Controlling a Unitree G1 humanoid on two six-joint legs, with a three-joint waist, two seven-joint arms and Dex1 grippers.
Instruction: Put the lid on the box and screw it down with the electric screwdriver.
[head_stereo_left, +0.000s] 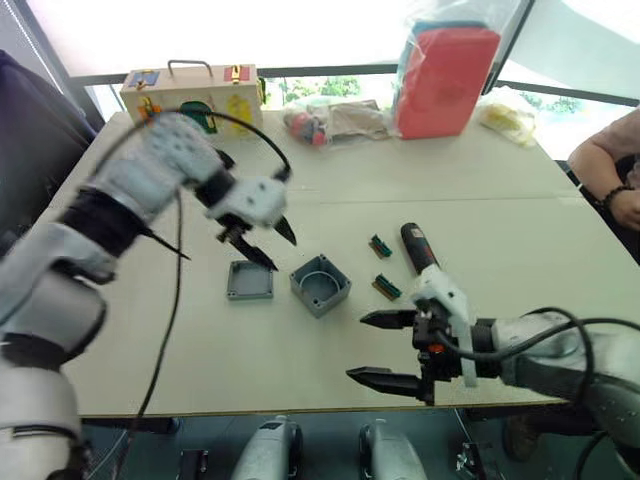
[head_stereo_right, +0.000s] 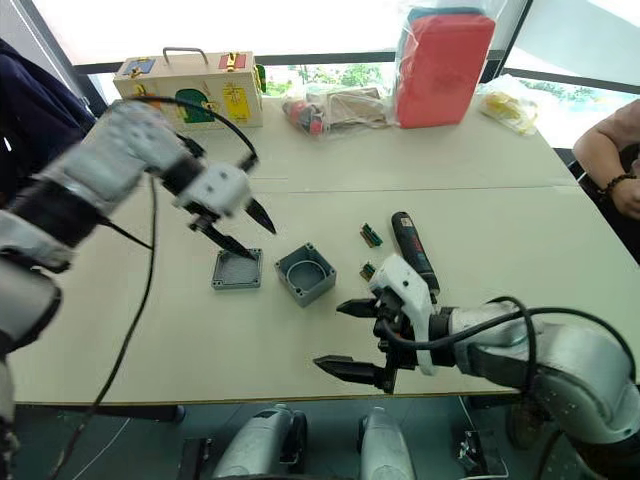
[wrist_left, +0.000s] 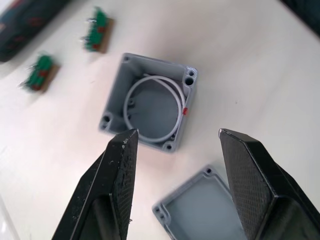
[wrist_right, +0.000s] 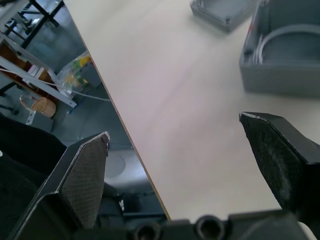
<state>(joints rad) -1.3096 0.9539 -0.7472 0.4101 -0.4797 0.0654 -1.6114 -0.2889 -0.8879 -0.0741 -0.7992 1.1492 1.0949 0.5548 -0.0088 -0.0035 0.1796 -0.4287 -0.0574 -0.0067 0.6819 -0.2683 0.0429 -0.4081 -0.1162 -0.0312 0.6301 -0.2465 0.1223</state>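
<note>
Lid (head_stereo_left: 250, 281) beside box (head_stereo_left: 320, 285); left gripper (head_stereo_left: 262, 244) fingers spread above, empty; right gripper (head_stereo_left: 384, 349) fingers spread, empty.

Grey lid (head_stereo_left: 249, 281), grey box (head_stereo_left: 321, 285) with a white ring inside, black-and-red electric screwdriver (head_stereo_left: 418, 246), green blocks (head_stereo_left: 380, 245).

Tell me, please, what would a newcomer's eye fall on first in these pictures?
Probably the left gripper, open, hovering over the lid, which lies hollow side up beside the open box at mid-table. Next, the red container at the far edge, and the right gripper, open near the front edge.
</note>
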